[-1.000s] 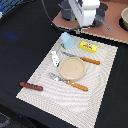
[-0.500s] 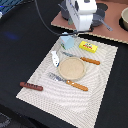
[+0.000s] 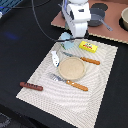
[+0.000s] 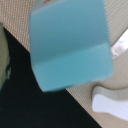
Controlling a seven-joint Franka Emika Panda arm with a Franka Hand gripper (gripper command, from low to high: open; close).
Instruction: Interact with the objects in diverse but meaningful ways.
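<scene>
A: Going across the exterior view from its left, what lies where?

B: First a dark red-brown toy sausage (image 3: pixel 31 86) at the edge of the striped beige placemat (image 3: pixel 45 102). Then a small white oblong piece (image 3: pixel 55 58), a round tan plate (image 3: pixel 72 69) with an orange-handled fork (image 3: pixel 70 82) below it and an orange-handled knife (image 3: pixel 82 58) above it, and a yellow rectangular packet with a red mark (image 3: pixel 88 47) toward the right.

A: And the pale blue box-like container?

B: The pale blue box-like container (image 3: pixel 66 41) sits at the mat's far edge, right under the white robot gripper (image 3: pixel 75 36). In the wrist view it fills most of the picture (image 4: pixel 70 42), blurred and very close.

A: What's different from a second ago?

B: The arm has dropped lower over the container and the two now overlap. I'd judge it is closing in for a grasp or already lifting.

A: Fingers clamped on it?

B: I cannot tell; neither view shows the fingertips.
</scene>
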